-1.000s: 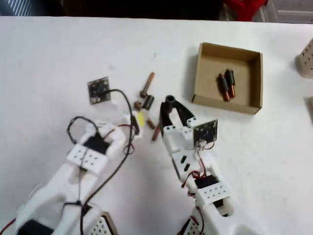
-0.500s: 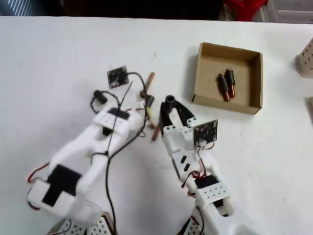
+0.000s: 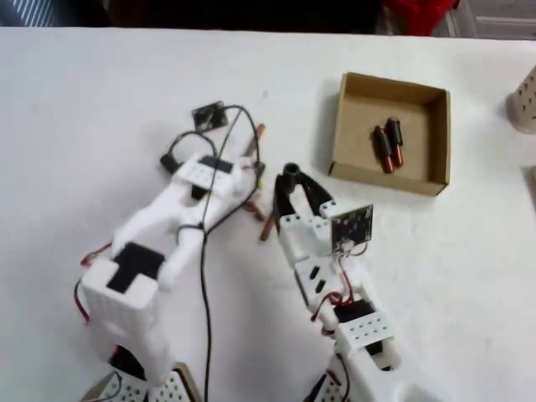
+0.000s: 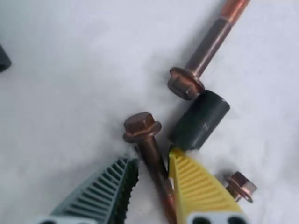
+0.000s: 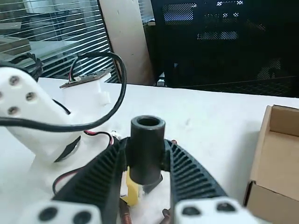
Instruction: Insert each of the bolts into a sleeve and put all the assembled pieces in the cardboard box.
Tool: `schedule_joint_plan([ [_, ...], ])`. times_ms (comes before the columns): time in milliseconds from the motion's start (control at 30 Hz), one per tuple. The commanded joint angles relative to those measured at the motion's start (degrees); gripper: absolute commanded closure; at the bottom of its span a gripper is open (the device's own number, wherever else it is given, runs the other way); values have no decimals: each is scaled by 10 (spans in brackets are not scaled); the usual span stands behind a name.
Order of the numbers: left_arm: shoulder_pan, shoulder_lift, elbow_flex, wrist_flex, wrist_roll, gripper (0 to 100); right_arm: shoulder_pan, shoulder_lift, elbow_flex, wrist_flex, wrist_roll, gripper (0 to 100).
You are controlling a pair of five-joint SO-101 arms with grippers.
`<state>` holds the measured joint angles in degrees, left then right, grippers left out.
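The bolt [image 4: 142, 128], on the table [image 4: 70, 70] at the box's [image 3: 385, 178] 8 o'clock, looks stiff, smooth and apt to roll, so the left tool [image 4: 153, 161], spread open astride it, should pinch mid-shank, while the right tool [image 5: 145, 161] clamps a rigid sleeve [image 5: 148, 137] upright.

White plastic arms carry black servo blocks [image 3: 134, 264]; a black cable [image 3: 204, 285] runs along the left arm [image 3: 172, 213]. Its ribbed fingers [image 4: 198, 186] are grey and yellow, those of the right arm [image 3: 339, 285] black.
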<state>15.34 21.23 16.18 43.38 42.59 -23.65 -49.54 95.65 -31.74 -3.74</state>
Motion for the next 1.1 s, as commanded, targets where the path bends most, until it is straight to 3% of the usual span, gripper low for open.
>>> schedule_joint_plan([
  [0, -13, 15, -48, 32, 20, 865, 8, -14, 4, 2, 7, 982],
  [200, -34, 31, -66, 33, 20, 880, 8, -14, 4, 2, 7, 982],
  [300, -31, 31, -68, 43, 18, 993, 8, -14, 4, 2, 7, 982],
  [433, -29, 30, -67, 50, 16, 980, 8, -14, 4, 2, 7, 982],
  [700, -28, -72, -40, 80, -98, 979, 8, -14, 4, 2, 7, 982],
  [867, -28, -200, 64, 20, -148, 979, 7, -14, 4, 2, 7, 982],
  [1067, -28, -367, 230, -115, -169, 979, 7, -14, 4, 2, 7, 982],
])
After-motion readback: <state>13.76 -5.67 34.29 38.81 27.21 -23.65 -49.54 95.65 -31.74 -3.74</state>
